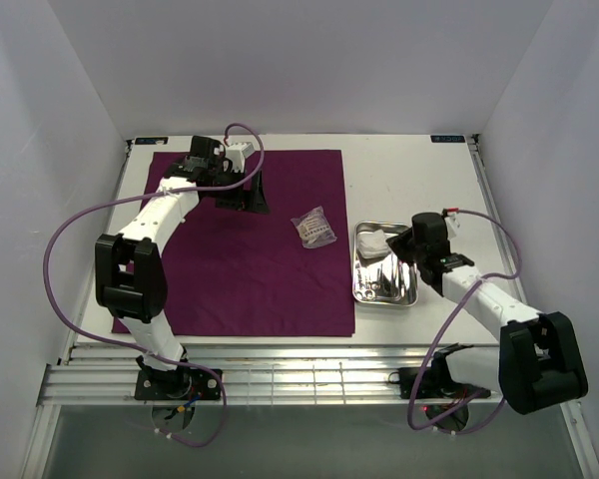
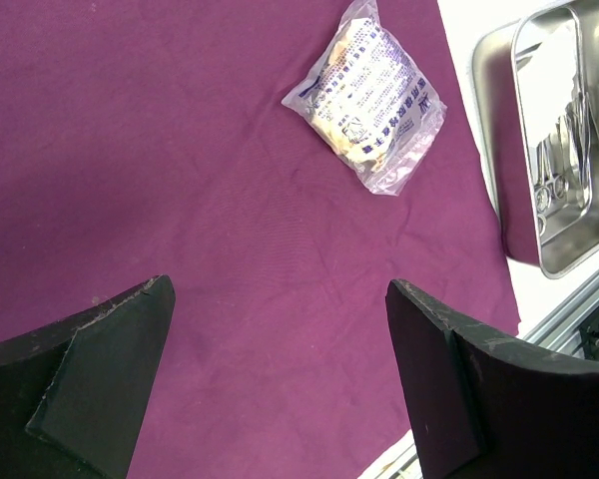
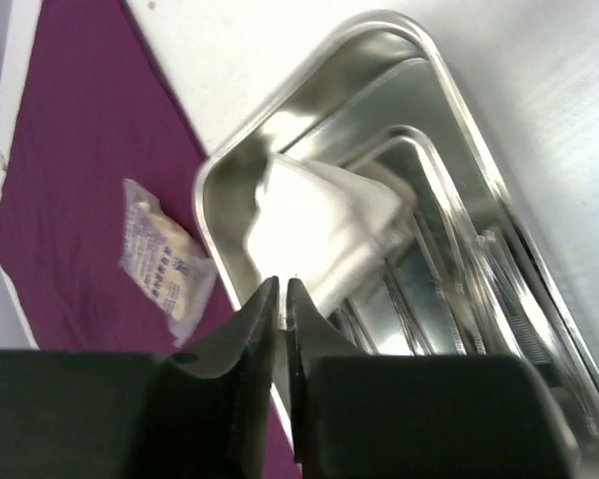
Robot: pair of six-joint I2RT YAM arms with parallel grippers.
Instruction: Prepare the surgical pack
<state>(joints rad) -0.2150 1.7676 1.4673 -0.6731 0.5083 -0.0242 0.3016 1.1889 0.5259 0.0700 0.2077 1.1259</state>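
Note:
The deep-purple cloth (image 1: 240, 269) (image 2: 180, 180) lies flat on the table's left half. A clear packet of gauze (image 1: 313, 228) (image 2: 367, 95) (image 3: 160, 261) rests near the cloth's right edge. The small steel tray (image 1: 357, 289) (image 3: 419, 60) sits just right of the cloth, holding a white gauze pad (image 1: 372, 242) (image 3: 319, 225) and metal instruments (image 1: 384, 281) (image 3: 449, 299). My left gripper (image 1: 242, 195) (image 2: 278, 282) hovers wide open over the cloth's far part, nothing between its fingers. My right gripper (image 1: 404, 247) (image 3: 281, 284) hangs over the tray's far part, jaws almost together, a thin slit between them, nothing seen in it.
A white wall encloses the table on three sides. A slatted metal rail (image 1: 309, 374) runs along the near edge, where both arm bases stand. Purple cables (image 1: 60, 259) loop beside each arm.

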